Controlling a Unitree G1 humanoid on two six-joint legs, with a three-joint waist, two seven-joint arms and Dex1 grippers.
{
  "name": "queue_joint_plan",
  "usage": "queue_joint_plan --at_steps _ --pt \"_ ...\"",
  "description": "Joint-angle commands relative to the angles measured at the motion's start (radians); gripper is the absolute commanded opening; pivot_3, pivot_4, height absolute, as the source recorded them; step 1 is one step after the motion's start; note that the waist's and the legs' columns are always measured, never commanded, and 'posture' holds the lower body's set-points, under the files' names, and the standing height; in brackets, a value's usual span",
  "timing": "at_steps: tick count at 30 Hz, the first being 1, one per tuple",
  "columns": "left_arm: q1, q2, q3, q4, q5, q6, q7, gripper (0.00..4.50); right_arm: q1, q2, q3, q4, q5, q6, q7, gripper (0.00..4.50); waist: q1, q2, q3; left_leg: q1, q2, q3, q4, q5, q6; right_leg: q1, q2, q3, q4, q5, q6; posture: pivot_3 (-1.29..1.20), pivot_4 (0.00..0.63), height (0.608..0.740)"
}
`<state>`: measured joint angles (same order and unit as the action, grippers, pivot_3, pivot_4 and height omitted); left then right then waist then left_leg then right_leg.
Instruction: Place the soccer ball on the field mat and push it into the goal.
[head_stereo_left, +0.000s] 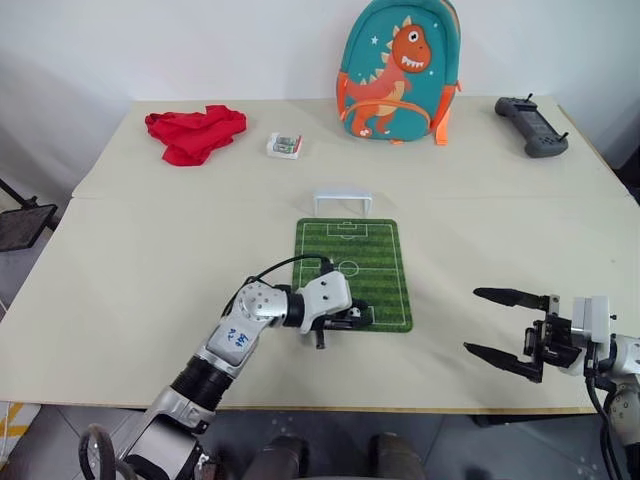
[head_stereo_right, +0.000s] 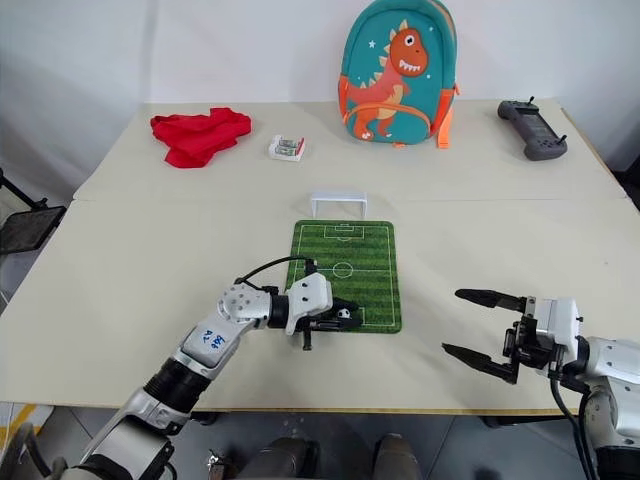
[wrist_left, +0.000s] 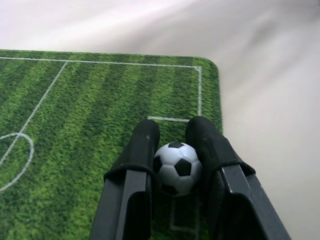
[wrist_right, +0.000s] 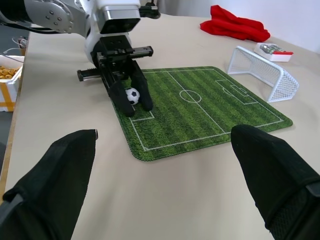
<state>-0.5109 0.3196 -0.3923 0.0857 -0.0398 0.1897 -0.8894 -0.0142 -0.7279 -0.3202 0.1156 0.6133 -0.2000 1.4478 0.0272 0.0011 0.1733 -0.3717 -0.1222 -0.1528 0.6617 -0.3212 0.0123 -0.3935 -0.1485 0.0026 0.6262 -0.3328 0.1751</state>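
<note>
A tiny white soccer ball with black patches (wrist_left: 177, 167) sits clamped between the two black fingers (wrist_left: 141, 150) of the left gripper (head_stereo_left: 352, 318), low in the centre of the head view, over the near end of the flat green field mat with white pitch lines (head_stereo_left: 352, 250). From the right wrist view the ball (wrist_right: 132, 95) hangs just above the mat's near penalty box, and whether it touches the grass cannot be told. The small white plastic goal frame with netting (head_stereo_left: 343, 200) stands just past the mat's far short edge, above the mat in the frame. The right gripper (head_stereo_left: 507, 322) is at the lower right, over bare beige tabletop (head_stereo_left: 150, 260), well apart from the mat, its fingers spread wide with nothing between them. Along the top of the frame lie a crumpled red cloth (head_stereo_left: 195, 133) at upper left, a small white box with green and red print (head_stereo_left: 284, 145) beside it, a teal backpack with an orange dinosaur (head_stereo_left: 396, 70) at centre, and a grey handheld controller (head_stereo_left: 532, 126) at upper right.
</note>
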Motion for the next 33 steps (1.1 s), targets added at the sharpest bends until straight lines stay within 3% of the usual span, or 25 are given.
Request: queue_joint_plan --at_steps 1,7,11,23,27,29,33 --pt "0.009 0.005 0.004 -0.037 0.004 -0.004 0.0 0.87 0.001 0.007 -0.015 -0.026 0.006 -0.013 -0.007 4.5 0.0 0.0 0.0 0.0 0.0 0.0 0.0 0.0 0.0 0.0 0.0 0.0 0.0 0.0 0.0 0.0 0.15 0.74" --pt "0.012 -0.001 0.013 -0.041 0.002 -0.002 0.013 0.87 -0.011 0.008 -0.01 -0.02 0.003 -0.009 -0.002 4.5 0.0 0.0 0.0 0.0 0.0 0.0 0.0 0.0 0.0 0.0 0.0 0.0 0.0 0.0 0.0 0.0 0.15 0.74" --pt "0.013 -0.019 0.02 -0.04 -0.006 -0.078 0.023 2.12 -0.023 0.009 -0.001 -0.016 0.002 -0.001 0.001 4.5 0.0 0.0 0.0 0.0 0.0 0.0 0.0 0.0 0.0 0.0 0.0 0.0 0.0 0.0 0.0 0.0 0.15 0.74" --pt "0.021 -0.02 0.107 -0.089 -0.094 -0.114 0.003 2.12 -0.051 0.015 0.027 0.003 -0.001 0.013 0.009 4.5 -0.002 0.0 0.0 0.0 0.0 0.0 0.0 0.0 0.0 0.0 0.0 0.0 0.0 0.0 0.0 0.0 0.15 0.74" --pt "0.076 0.043 0.179 -0.197 -0.195 -0.065 -0.056 2.12 -0.058 0.014 0.03 0.001 0.005 0.019 0.009 4.5 -0.004 0.0 0.0 0.0 0.001 0.0 0.0 0.0 0.0 0.0 0.0 0.0 0.001 0.0 0.0 0.0 0.15 0.74" --pt "0.134 0.122 0.215 -0.262 -0.238 -0.027 -0.105 2.12 -0.059 0.013 0.027 0.0 0.009 0.018 0.017 4.5 -0.006 0.001 0.0 0.0 0.001 0.0 0.0 0.0 0.0 -0.001 0.0 0.0 0.001 0.0 0.0 0.0 0.15 0.74" --pt "0.247 0.228 0.267 -0.357 -0.316 0.036 -0.15 1.25 -0.061 0.013 0.018 0.0 0.016 0.015 0.03 4.5 -0.004 0.001 0.0 0.001 0.001 0.0 -0.001 0.0 0.0 -0.001 0.001 0.001 0.0 0.0 -0.001 0.0 0.15 0.74"
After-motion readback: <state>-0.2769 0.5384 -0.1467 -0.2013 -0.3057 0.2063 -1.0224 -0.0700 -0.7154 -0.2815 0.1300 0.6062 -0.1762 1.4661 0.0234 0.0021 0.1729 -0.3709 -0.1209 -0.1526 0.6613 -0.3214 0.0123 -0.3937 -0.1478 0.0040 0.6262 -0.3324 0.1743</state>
